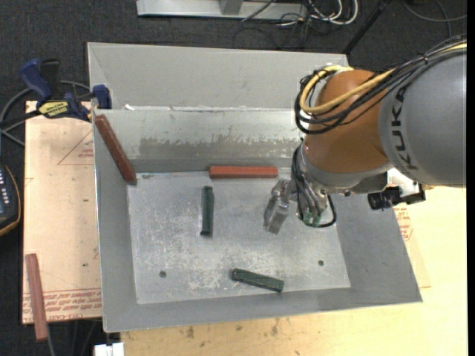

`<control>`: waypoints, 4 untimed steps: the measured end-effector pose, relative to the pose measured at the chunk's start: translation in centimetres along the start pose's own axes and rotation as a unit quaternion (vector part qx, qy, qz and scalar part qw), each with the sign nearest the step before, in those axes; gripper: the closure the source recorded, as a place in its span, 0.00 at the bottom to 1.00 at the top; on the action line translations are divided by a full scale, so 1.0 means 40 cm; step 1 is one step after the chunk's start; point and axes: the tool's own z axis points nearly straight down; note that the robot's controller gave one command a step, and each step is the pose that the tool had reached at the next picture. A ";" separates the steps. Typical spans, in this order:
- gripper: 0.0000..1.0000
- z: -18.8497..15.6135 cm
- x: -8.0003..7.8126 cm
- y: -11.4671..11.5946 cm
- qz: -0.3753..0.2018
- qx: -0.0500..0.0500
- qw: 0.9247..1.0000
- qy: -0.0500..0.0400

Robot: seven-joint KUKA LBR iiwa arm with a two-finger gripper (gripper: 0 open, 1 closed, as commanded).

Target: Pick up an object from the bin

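Camera view is showing the claw [277, 215] hanging low over the bare bin floor [326, 247] (released or clenched, I cannot tell). Nearest, a reddish-brown bar [243, 172] is lying just beyond it by the back wall, long axis running crosswise; a dark green stick [207, 211] is lying farther off, toward the view's left.

The arm [434, 117] enters from the right; its orange-covered wrist [345, 136] points downward, and the end effector [277, 215] hangs low, tilted slightly leftward.
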 end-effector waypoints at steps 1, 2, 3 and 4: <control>0.00 0.012 0.006 -0.001 -0.001 0.002 1.000 0.004; 0.00 0.321 0.139 0.050 -0.011 0.003 1.000 0.009; 0.00 0.326 0.102 -0.036 0.009 0.002 1.000 0.005; 1.00 0.324 0.103 -0.032 0.008 0.002 1.000 0.005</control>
